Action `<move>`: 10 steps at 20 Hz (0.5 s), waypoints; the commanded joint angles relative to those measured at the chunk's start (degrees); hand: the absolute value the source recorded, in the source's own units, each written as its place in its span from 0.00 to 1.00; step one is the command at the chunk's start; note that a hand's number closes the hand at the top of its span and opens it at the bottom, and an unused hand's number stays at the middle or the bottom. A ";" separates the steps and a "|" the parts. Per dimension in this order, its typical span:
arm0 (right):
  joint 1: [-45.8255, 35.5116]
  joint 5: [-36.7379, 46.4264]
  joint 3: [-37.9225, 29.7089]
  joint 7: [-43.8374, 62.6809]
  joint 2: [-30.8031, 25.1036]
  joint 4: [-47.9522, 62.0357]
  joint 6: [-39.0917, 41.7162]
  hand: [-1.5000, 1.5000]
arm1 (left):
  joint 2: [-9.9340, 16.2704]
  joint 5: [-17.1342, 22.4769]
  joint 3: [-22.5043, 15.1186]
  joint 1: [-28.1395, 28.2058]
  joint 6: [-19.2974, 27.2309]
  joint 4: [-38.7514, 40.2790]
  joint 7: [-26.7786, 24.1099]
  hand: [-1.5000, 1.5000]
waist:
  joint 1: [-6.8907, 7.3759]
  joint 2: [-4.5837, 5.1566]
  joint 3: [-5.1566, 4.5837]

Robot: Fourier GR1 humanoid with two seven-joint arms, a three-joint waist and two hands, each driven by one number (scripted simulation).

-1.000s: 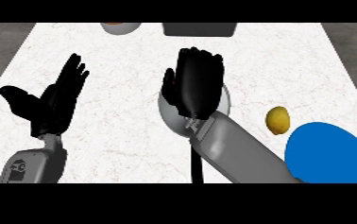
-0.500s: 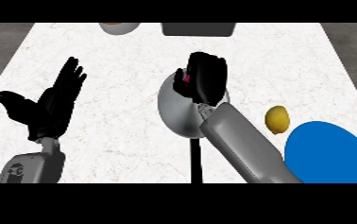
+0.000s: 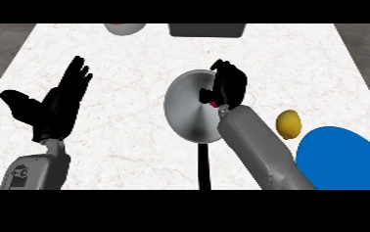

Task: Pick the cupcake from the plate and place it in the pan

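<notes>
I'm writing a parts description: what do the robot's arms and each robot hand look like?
Both forearms are smooth grey cylinders, each ending in a black robot hand with fingers and a thumb: left robot hand, right robot hand. The left forearm shows a small dark marking near the bottom edge. No cables are visible.

Brushed-metal pan on a matt, marble-veined white counter.

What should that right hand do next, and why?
Probably open its fingers and let go. The right hand is curled round something pink, likely the cupcake, at the right edge of the grey pan, whose black handle points toward the robot. The blue plate lies well off to the right. The left hand rests open.
</notes>
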 commanded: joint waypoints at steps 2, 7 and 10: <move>2.69 -8.23 2.75 -3.41 0.05 2.35 -4.78 0.00 | 0.95 1.03 2.19 -0.95 -1.28 1.94 -0.74 0.50 | -0.39 -0.22 -0.01; 2.34 -12.18 -3.62 -15.62 0.05 1.69 -14.56 0.00 | 0.40 0.96 1.23 -1.65 -0.22 -0.94 3.10 0.50 | -0.53 -0.18 0.04; 9.81 -15.30 -4.45 -18.95 -0.20 -8.85 -16.92 0.00 | -0.40 -0.57 1.05 1.92 0.47 -0.69 -0.63 0.50 | -1.92 -0.66 0.03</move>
